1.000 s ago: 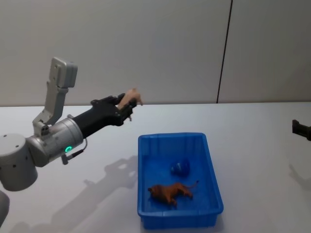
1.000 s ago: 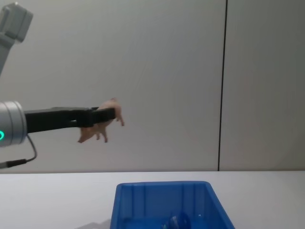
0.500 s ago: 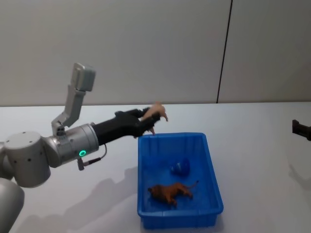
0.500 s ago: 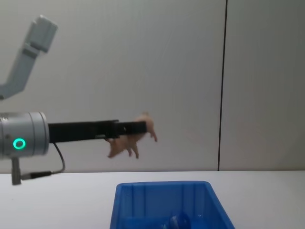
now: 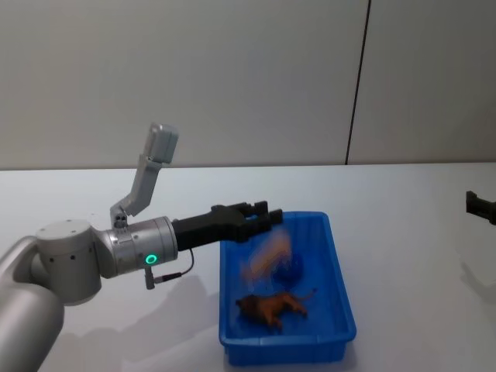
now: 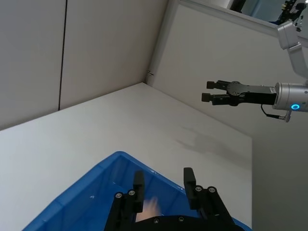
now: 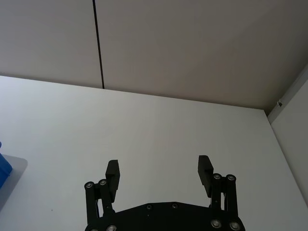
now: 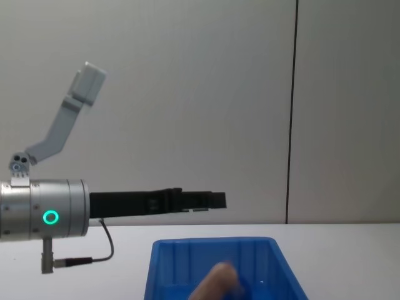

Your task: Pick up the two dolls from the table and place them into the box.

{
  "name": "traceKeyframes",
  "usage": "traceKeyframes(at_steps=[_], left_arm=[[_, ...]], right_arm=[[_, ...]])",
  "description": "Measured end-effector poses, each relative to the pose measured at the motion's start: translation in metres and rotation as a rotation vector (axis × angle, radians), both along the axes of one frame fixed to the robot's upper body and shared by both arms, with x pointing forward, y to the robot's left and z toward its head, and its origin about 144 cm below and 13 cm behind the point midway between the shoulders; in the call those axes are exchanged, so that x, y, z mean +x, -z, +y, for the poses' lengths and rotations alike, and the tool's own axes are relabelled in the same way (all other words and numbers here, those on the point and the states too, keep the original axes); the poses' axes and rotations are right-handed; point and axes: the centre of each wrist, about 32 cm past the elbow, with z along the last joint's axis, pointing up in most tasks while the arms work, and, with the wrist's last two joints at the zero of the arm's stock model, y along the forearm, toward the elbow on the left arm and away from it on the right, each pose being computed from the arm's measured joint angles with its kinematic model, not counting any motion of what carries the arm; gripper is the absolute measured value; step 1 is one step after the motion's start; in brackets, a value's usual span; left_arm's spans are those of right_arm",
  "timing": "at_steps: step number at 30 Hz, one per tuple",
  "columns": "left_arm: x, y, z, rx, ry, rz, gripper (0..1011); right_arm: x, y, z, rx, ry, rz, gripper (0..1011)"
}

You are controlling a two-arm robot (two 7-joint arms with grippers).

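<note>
Left gripper (image 5: 262, 219) reaching in level over the far-left rim of the bright blue rectangular plastic bin (image 5: 337, 273), fingers spread apart and holding nothing. Directly below it, blurred in mid-fall, the peach-pink soft doll (image 5: 265, 256), inside the bin's walls and just above the floor; seen from the chest as a pale smear (image 8: 215, 282) under the black fingers (image 8: 215, 200), and in the left wrist view as a faint pink patch (image 6: 151, 208) between the two open fingers. Long axis roughly slanting along the bin's length, though too smeared to say firmly. Shaggy reddish-brown animal doll (image 5: 273, 306) lying on its side on the bin floor nearer the robot, beside a small dark blue object (image 5: 288, 266) that cannot be identified. Right gripper (image 7: 158, 173) parked well apart over the plain white tabletop (image 5: 411, 201) on the right, fingers wide, empty. Likely nothing left to fetch: both dolls within the bin, so probably only withdrawal of the left arm remaining, straight back over the rim
</note>
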Motion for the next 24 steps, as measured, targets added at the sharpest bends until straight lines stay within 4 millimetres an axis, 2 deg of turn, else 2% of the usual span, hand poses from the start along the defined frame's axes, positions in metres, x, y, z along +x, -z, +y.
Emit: traceKeyframes(at_steps=[4,7,11,17,24], left_arm=[[0.002,0.004,-0.002,-0.01,0.019,0.02,624],[0.004,0.007,-0.004,-0.016,0.032,0.032,684],[0.004,0.008,-0.004,-0.021,0.035,0.035,832],[0.001,0.006,-0.003,-0.026,0.004,0.002,978],[-0.006,0.002,0.0,-0.032,-0.063,-0.063,1001]], right_arm=[[0.0,0.0,0.0,0.0,0.0,0.0,1001],[0.0,0.0,0.0,0.0,0.0,0.0,1001],[0.0,0.0,0.0,0.0,0.0,0.0,1001],[0.0,0.0,0.0,0.0,0.0,0.0,1001],[0.0,0.0,0.0,0.0,0.0,0.0,1001]])
